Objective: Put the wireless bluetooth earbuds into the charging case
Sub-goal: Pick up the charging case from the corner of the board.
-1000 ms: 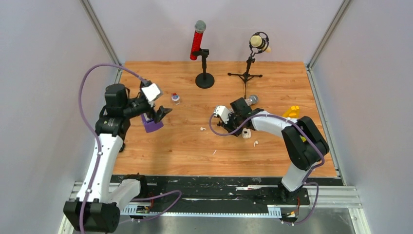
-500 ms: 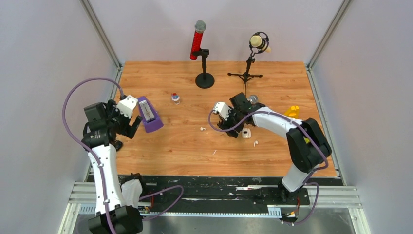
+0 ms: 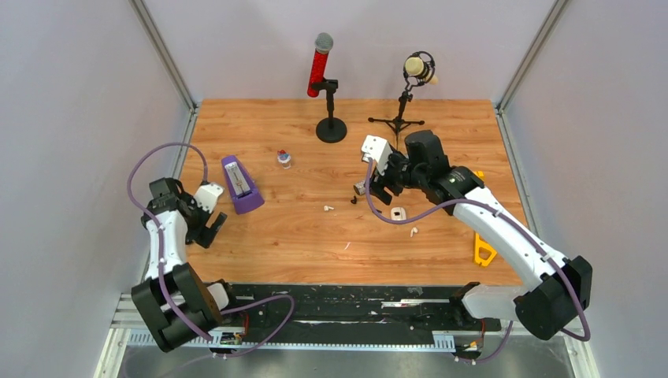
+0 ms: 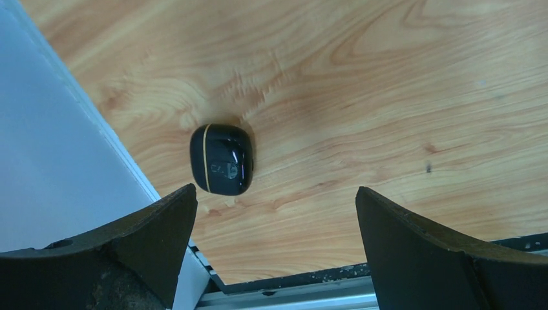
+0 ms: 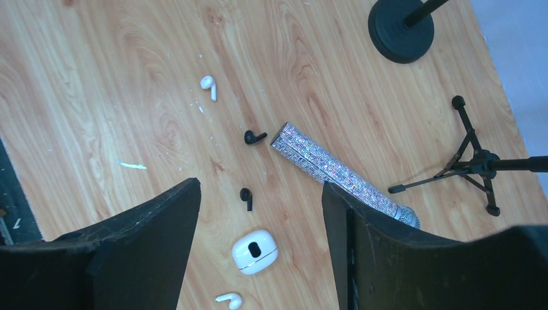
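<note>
Your left gripper (image 4: 274, 194) gapes empty over the black case (image 4: 221, 159) by the table's (image 4: 388, 97) left edge. Right gripper (image 5: 260, 186) parted, empty; black earbuds (image 5: 246, 198) below.

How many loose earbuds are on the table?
4: one white earbud far from the white case, one black earbud by the glitter microphone, another black earbud next to the case, another white earbud at the bottom edge. More may be hidden.

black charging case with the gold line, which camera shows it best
Left wrist view: the black charging case lies large and sharp, with nothing covering it. In the top external view it cannot be made out near the left arm. The right wrist view misses it, showing only a white case.
</note>
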